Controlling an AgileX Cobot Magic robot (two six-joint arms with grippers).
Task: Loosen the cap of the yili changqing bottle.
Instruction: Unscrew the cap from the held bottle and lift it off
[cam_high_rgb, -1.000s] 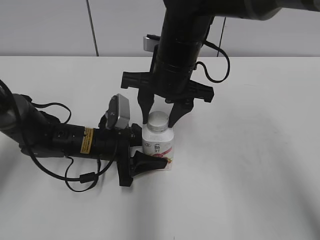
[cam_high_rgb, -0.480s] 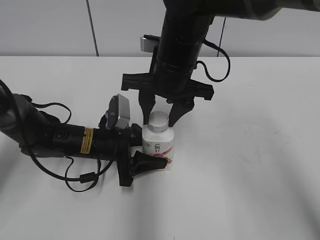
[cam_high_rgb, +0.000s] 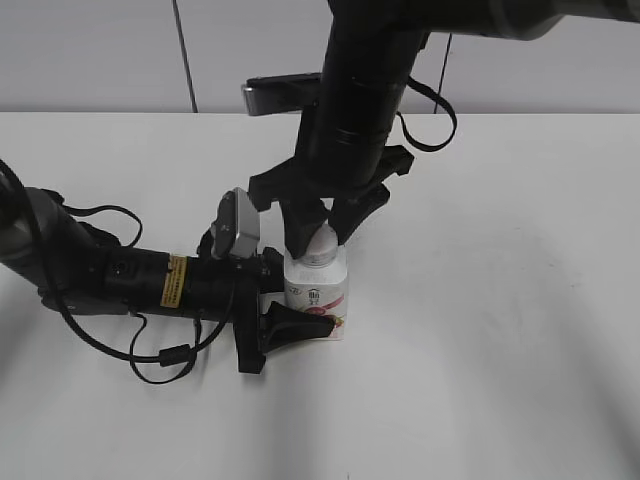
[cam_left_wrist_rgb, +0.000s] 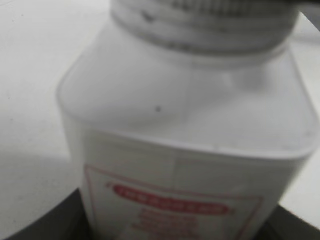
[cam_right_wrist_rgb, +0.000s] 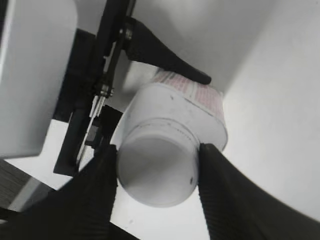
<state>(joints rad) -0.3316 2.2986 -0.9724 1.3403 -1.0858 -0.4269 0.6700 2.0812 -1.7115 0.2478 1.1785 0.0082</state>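
Now the white table (cam_high_rgb: 520, 330) carries everything, and on it the two black arms meet at its middle. The right gripper (cam_high_rgb: 326, 222) comes down from above; since a second ago its wrist has rotated, so the crossbar that stood square to the camera is now slanted, and its fingers (cam_right_wrist_rgb: 220, 190) press on either side of the cap (cam_right_wrist_rgb: 156, 176). That turn, with the pads clamped on the ribbed edge, reads as the unscrewing stroke under way (whether the thread has actually given, the pictures do not show).

The left gripper (cam_high_rgb: 290, 312) lies low along the table from the left, its jaws closed around the body of the yili changqing bottle (cam_high_rgb: 318, 298), bracing it upright just left of the table's centre; the bottle has not shifted between the frames. In the left wrist view the bottle's shoulder and pink-red label fill the picture, blurred.

If the body stays braced, another such turn should likely free the cap.
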